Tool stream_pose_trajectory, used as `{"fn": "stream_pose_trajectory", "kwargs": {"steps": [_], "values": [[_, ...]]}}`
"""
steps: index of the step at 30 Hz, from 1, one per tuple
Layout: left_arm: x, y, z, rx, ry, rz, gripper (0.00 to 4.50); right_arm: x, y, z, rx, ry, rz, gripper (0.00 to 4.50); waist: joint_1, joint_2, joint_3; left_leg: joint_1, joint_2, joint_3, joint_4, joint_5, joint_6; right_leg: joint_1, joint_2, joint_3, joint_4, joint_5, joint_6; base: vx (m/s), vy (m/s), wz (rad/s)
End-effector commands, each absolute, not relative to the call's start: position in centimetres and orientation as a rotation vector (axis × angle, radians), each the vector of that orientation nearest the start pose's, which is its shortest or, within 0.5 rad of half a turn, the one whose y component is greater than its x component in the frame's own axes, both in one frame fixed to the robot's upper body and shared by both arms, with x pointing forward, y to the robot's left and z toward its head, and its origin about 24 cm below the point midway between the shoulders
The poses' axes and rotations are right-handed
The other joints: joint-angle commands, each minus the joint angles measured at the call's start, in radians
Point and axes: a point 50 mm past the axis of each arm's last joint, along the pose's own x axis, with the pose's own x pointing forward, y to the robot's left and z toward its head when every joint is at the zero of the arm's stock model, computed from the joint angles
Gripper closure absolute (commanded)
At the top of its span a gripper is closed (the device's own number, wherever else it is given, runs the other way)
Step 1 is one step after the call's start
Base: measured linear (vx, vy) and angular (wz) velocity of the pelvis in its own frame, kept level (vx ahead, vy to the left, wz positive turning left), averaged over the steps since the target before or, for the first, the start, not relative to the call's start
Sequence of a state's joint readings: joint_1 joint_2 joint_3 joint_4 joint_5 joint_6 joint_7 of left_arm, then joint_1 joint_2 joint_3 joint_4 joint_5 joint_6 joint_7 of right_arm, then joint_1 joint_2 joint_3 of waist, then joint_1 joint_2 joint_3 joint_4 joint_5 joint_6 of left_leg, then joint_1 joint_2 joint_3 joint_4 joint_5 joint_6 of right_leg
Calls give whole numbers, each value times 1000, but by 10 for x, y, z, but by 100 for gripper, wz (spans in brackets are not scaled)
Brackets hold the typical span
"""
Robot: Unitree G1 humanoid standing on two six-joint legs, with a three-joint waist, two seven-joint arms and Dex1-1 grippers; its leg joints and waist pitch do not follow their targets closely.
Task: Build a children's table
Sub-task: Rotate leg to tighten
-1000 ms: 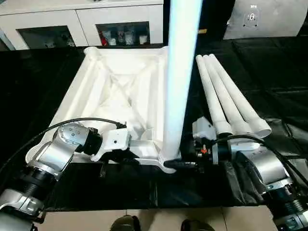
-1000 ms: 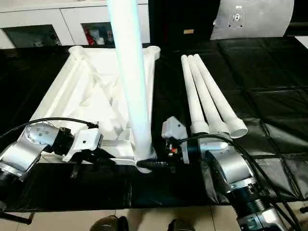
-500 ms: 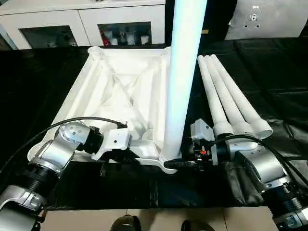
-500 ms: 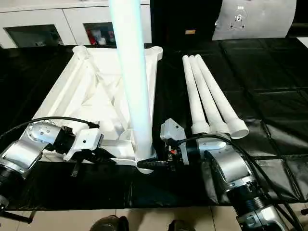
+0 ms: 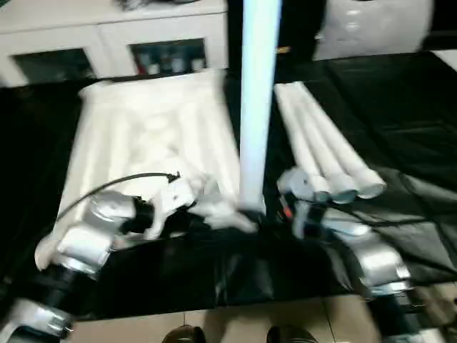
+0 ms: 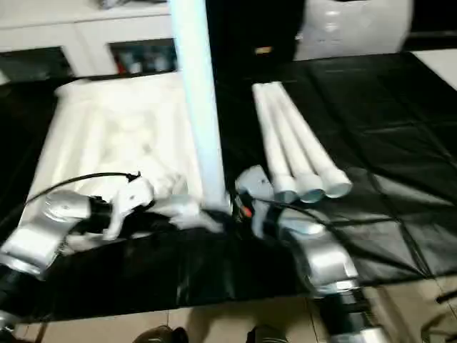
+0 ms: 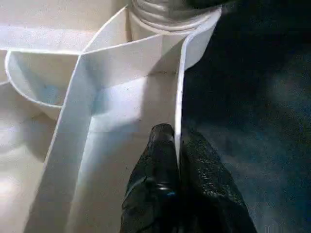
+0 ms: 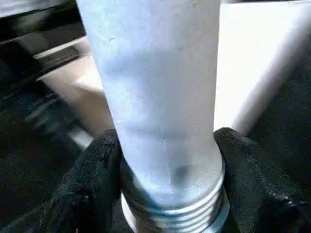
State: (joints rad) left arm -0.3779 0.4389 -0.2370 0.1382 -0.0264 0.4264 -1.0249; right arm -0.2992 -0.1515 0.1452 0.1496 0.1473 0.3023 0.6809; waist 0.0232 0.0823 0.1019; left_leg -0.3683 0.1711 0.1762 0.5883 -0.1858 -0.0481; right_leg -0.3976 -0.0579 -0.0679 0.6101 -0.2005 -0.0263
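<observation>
1. Children's table, top [image 5: 150,136]: white plastic, lying underside up on the black mat [image 5: 400,93], ahead of the robot and slightly to its left. Ribs of the underside appear in the left wrist view.
2. Standing leg [image 5: 257,100]: 1 white tube, upright, seated at the near right corner of the top. Its foot carries a ringed, threaded collar [image 8: 172,213] where it meets the round corner socket [image 7: 170,22].
3. Spare legs [image 5: 321,146]: 3 white tapered tubes, lying side by side and touching one another on the mat, just right of the top, open ends toward the robot.
4. Left gripper [image 7: 177,150]: the 2 black fingers are pinched together on the thin outer wall [image 7: 181,87] of the top's near edge, 1 finger inside the wall, 1 outside, near the socket corner. In the head views the silver left forearm [image 5: 89,236] reaches in from the near left.
5. Right gripper [image 8: 167,160]: fingers [image 8: 92,179] stand on either side of the upright leg's lower end, just above the collar, pressed against the tube and clasping it. The right forearm [image 5: 368,257] comes in from the near right.
6. Black mat: covers the work surface under all parts; light floor [image 5: 214,325] along its near edge.
7. White cabinet [image 5: 107,43]: beyond the far edge of the mat, dark compartments with small items too blurred to identify.
8. Shoe tips [image 5: 178,334]: 2, at the bottom edge of the head views.
</observation>
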Motion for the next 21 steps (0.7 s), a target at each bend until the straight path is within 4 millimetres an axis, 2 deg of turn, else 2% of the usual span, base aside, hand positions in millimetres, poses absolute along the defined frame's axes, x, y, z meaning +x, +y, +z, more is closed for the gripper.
{"fn": "stream_pose_trajectory", "kwargs": {"steps": [1,3,5,6,7,9,10,11,12,15,16,20,21], "values": [[292,116,76,297,355,-1052,450,281,-59,38,66,302,901,188,-2,-3,-37,8,54,-37,-83,-318,10,31,-95,59,-109,-507,-144,0,0,0],[295,104,80,287,330,-967,450,288,-51,39,124,310,796,188,-2,-5,-39,10,51,-35,-82,-301,19,28,-92,60,-113,-500,-134,0,0,0],[298,90,84,269,298,-908,450,294,-46,39,147,317,728,188,-3,-3,-40,8,53,-36,-82,-293,21,28,-91,59,-111,-470,-139,0,0,0],[299,79,89,259,271,-882,450,296,-43,39,134,319,682,188,-2,-6,-43,7,55,-34,-82,-275,25,30,-89,61,-109,-427,-143,0,0,0],[299,72,91,251,250,-885,450,298,-43,38,122,314,662,188,-1,-3,-45,5,56,-33,-82,-260,28,30,-88,61,-105,-381,-155,0,0,0],[298,65,93,246,230,-892,450,299,-43,38,114,301,645,188,3,-6,-51,1,53,-31,-79,-222,40,36,-87,60,-99,-300,-166,0,0,0],[298,64,93,262,229,-899,450,300,-46,39,90,283,606,154,8,-7,-54,1,52,-28,-76,-197,52,36,-87,62,-96,-255,-174,0,0,0],[298,64,93,266,230,-902,450,301,-47,39,90,281,600,119,9,-7,-54,0,51,-27,-76,-184,58,37,-88,62,-95,-239,-177,0,0,0],[298,68,89,301,243,-926,450,302,-53,38,88,275,556,119,10,-6,-58,-4,50,-27,-73,-156,68,42,-89,60,-91,-201,-185,0,0,0],[300,76,85,346,255,-930,450,303,-59,40,78,256,534,99,11,-5,-60,-6,51,-27,-72,-128,82,45,-87,57,-85,-149,-197,0,0,0],[301,79,85,354,256,-933,450,304,-62,41,72,242,523,75,10,-7,-58,-6,52,-27,-74,-139,84,45,-88,56,-87,-161,-198,0,0,0],[302,87,85,372,267,-931,450,306,-70,49,85,192,490,47,10,-3,-58,-2,57,-28,-77,-161,71,44,-88,57,-86,-171,-202,0,0,0],[302,89,85,380,267,-932,450,306,-73,51,91,179,477,47,10,-11,-61,-3,56,-27,-77,-159,72,46,-88,57,-86,-171,-203,0,0,0]]}}
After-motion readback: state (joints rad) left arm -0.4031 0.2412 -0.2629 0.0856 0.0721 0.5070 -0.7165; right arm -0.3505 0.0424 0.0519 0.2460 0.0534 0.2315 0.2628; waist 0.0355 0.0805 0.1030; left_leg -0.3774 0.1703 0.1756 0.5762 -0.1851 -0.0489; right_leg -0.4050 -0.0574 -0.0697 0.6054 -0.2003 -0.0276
